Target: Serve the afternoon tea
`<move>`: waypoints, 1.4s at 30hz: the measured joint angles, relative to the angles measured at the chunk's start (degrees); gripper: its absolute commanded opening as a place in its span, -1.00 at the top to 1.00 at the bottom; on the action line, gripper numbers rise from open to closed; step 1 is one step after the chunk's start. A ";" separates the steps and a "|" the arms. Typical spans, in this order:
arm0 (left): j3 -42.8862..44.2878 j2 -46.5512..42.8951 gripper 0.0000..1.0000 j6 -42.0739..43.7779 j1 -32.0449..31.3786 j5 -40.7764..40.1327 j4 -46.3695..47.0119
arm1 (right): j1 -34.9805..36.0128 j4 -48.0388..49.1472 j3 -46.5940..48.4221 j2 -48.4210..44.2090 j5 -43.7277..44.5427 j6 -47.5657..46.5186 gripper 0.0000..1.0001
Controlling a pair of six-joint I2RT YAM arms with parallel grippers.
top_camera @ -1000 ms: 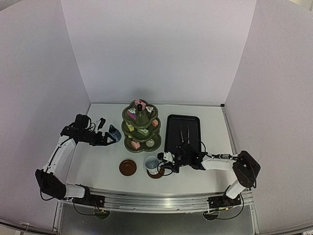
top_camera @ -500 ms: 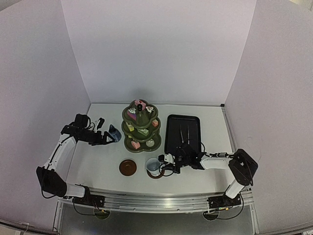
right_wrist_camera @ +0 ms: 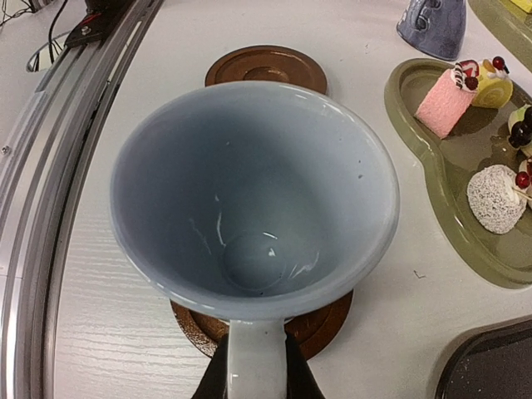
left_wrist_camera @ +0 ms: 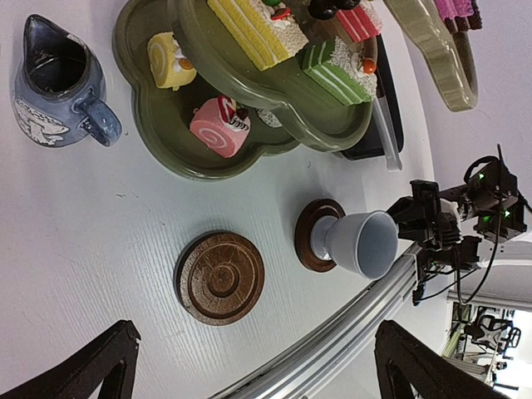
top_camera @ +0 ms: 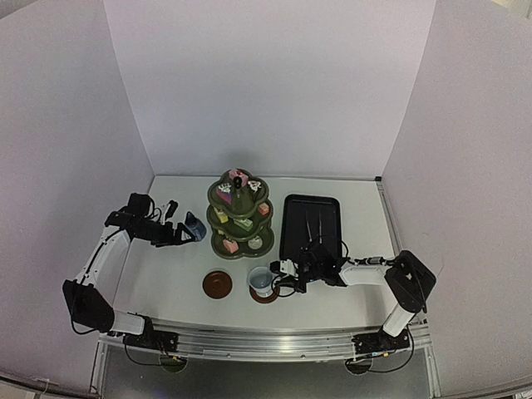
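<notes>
The pale blue-white cup (top_camera: 260, 281) stands on a brown coaster (top_camera: 268, 294) near the front edge. My right gripper (top_camera: 285, 278) is shut on its handle (right_wrist_camera: 256, 362), with dark fingers (right_wrist_camera: 212, 378) on both sides. The second coaster (top_camera: 218, 284) lies bare to the cup's left. The olive-green three-tier stand (top_camera: 239, 214) holds small cakes. The small blue jug (top_camera: 194, 226) stands on the table left of the stand. My left gripper (top_camera: 177, 235) is open and empty just left of the jug. In the left wrist view I see the jug (left_wrist_camera: 58, 83), the bare coaster (left_wrist_camera: 220, 277) and the cup (left_wrist_camera: 362, 243).
The black tray (top_camera: 293, 241) with thin metal tongs (top_camera: 313, 226) lies right of the stand, behind my right arm. The metal rail (right_wrist_camera: 50, 150) runs along the front edge close to the cup. White walls close in the table on three sides.
My right arm's elbow has shifted slightly left while the cup stays on its coaster in my grip. The left arm has barely moved.
</notes>
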 measured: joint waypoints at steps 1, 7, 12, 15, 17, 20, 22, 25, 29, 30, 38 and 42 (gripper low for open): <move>0.03 0.00 -0.99 0.07 0.03 0.00 0.00 | -0.11 0.00 0.00 0.00 -0.07 -0.04 1.00; 0.03 0.00 -0.99 0.23 0.28 -0.01 0.02 | -0.44 0.37 -0.39 0.00 -0.45 -0.19 0.98; 0.05 0.00 -0.99 0.23 0.39 -0.01 0.02 | -0.49 0.68 -0.61 0.00 -0.60 -0.53 0.76; 0.11 0.02 -0.99 0.25 0.48 -0.02 0.02 | -0.51 0.59 -0.61 0.00 -0.66 -0.82 0.62; 0.17 0.09 -0.99 0.25 0.59 -0.02 0.02 | -0.51 0.30 -0.61 0.00 -0.63 -1.47 0.52; 0.33 0.35 -0.99 0.27 0.79 -0.02 0.04 | -0.51 -0.13 -0.61 0.00 -0.39 -2.29 0.48; 0.49 0.61 -0.99 0.27 0.90 -0.02 0.04 | -0.51 -0.26 -0.61 0.00 -0.21 -2.76 0.48; 0.49 0.91 -0.99 0.27 1.01 -0.01 0.04 | -0.51 -0.56 -0.61 0.00 0.11 -3.15 0.50; 0.49 0.96 -0.99 0.33 1.12 0.00 0.02 | -0.51 -0.86 -0.61 0.00 0.51 -3.51 0.66; 0.49 0.96 -0.99 0.41 1.12 0.00 0.02 | -0.51 -0.99 -0.61 0.00 0.61 -3.47 0.71; 0.49 0.96 -0.99 0.92 1.21 0.04 0.02 | -0.51 -1.80 -0.61 -0.25 0.97 -3.85 0.88; 0.49 0.96 -0.99 0.93 1.23 0.04 0.03 | -0.52 -2.52 -0.57 -0.50 1.08 -4.25 0.95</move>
